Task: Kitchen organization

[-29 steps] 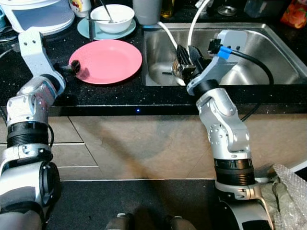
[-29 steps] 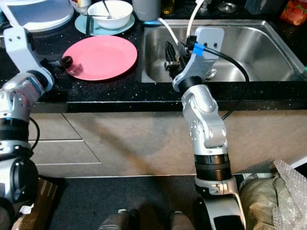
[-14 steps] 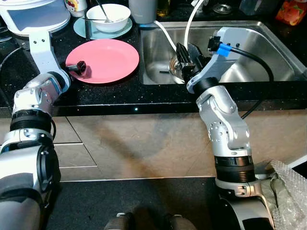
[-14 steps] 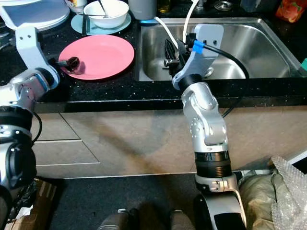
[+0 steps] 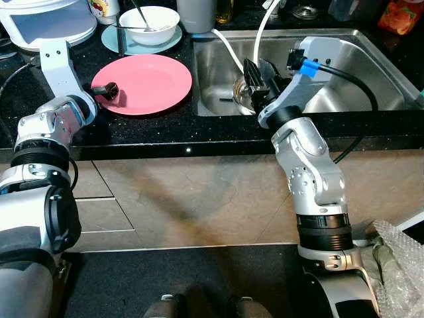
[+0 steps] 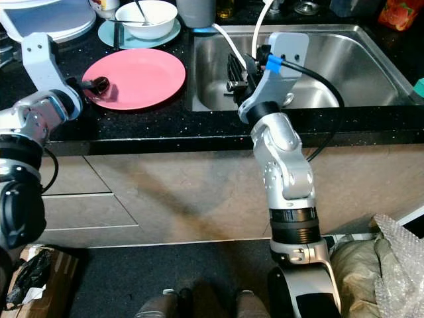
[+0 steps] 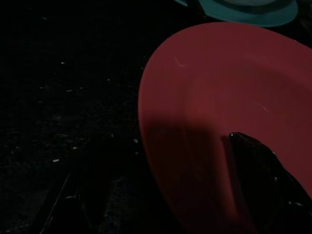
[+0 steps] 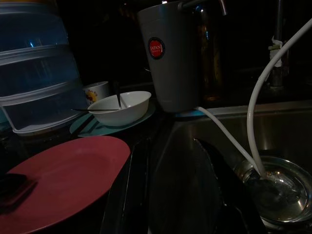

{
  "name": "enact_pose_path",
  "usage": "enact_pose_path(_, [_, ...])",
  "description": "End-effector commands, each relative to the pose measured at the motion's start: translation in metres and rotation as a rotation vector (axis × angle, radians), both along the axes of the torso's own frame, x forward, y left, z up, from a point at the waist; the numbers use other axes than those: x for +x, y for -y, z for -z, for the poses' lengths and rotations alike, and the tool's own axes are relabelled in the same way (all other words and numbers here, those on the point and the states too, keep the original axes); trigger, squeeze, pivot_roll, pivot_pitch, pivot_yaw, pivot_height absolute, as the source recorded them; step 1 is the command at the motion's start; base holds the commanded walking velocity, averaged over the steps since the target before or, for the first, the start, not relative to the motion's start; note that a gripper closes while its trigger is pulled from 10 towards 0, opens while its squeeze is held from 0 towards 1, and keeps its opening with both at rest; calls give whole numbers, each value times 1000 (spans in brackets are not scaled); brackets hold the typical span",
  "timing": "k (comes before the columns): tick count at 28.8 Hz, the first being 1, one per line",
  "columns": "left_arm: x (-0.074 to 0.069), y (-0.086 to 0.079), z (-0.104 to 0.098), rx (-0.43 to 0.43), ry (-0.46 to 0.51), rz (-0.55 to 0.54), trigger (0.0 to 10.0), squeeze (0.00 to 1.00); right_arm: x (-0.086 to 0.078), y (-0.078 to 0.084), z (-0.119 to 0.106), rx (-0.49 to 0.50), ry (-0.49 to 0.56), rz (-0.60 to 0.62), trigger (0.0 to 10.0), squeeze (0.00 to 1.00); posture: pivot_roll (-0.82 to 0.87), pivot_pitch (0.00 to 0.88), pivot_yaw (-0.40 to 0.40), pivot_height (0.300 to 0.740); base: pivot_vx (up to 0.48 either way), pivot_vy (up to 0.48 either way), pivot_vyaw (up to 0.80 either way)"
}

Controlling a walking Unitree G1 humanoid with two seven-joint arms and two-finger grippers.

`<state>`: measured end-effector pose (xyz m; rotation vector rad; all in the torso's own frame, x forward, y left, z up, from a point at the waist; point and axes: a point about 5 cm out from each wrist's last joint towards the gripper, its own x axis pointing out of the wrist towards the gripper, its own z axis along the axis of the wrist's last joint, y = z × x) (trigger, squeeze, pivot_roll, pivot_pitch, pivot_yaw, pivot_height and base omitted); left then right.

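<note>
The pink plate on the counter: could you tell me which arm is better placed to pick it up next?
Left, probably. The left gripper is already over the pink plate's near edge, while the right gripper is above the sink.

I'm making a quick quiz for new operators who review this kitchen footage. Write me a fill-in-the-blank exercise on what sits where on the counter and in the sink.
1. The left gripper is at the rim of the ____ plate.
2. The white bowl stands on a ____ plate.
3. The right gripper is above the ____.
4. The white hose ends in a small ____ bowl.

Missing words: pink; teal; sink; metal
</note>
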<state>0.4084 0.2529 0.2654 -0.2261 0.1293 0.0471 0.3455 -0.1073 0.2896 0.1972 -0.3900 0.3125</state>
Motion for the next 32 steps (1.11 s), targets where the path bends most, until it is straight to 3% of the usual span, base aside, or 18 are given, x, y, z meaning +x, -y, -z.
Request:
enact_pose_path(1, [-1,1,15,-6,-81,19,5137,0,1,0,-1,1,6,-2,10000,0,21,157,20,740,0,0,0])
enact_pose_path(2, [-1,1,15,-6,-81,19,5137,0,1,0,-1,1,6,-2,10000,0,21,157,20,740,0,0,0])
enact_pose_path(3, [-1,0,15,-12,-80,15,0,0,1,0,-1,4,5,-2,10000,0,21,157,20,740,0,0,0])
enact_pose_path(22, [-4,-16,7,-14,-44,-40,0,0,1,1,-1,20,1,-4,10000,0,23,162,18,740,0,0,0])
enact_pose_path(24, [-5,-21,-5,1,19,-47,0,0,1,2,-2,23,4,-3,10000,0,24,163,17,740,0,0,0])
enact_pose_path(27, [-5,-21,-8,1,39,-47,0,0,1,2,-3,23,4,-3,10000,0,24,163,17,740,0,0,0])
enact_pose_path(30, [-5,-12,-30,-67,216,43,0,0,1,2,-5,32,11,-6,10000,0,27,167,15,740,0,0,0])
enact_pose_path(32, [-8,7,-42,-100,350,174,0,0,2,0,-6,59,6,-20,10000,0,28,167,16,740,0,0,0])
